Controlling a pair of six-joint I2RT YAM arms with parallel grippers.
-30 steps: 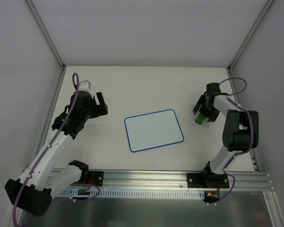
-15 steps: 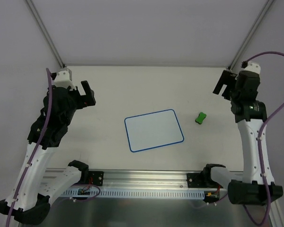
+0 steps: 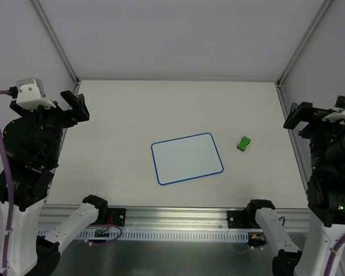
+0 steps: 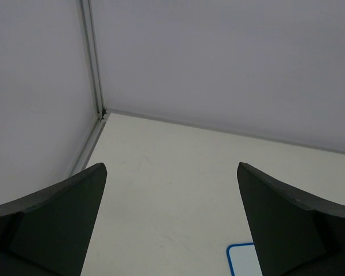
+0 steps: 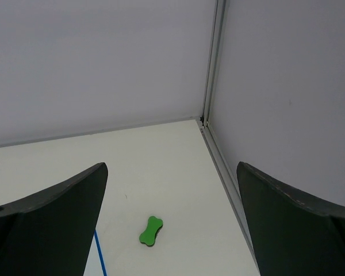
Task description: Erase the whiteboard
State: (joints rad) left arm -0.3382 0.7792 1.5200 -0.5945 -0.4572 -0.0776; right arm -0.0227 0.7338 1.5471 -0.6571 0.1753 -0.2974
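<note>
The whiteboard [image 3: 187, 158] lies flat mid-table, white with a thin blue border and no marks on it. One corner of it shows in the left wrist view [image 4: 240, 261] and its blue edge in the right wrist view [image 5: 99, 256]. A small green bone-shaped eraser [image 3: 244, 143] lies on the table just right of the board; it also shows in the right wrist view [image 5: 150, 230]. My left gripper [image 3: 76, 106] is open and empty, raised high at the far left. My right gripper [image 3: 299, 118] is open and empty, raised high at the far right.
White enclosure walls with metal corner posts [image 3: 56, 41] surround the table on three sides. A metal rail [image 3: 178, 218] with both arm bases runs along the near edge.
Both arms have lifted and pulled outward, away from the table centre. One second ago my right gripper was at the eraser; the eraser now lies alone on the table.
</note>
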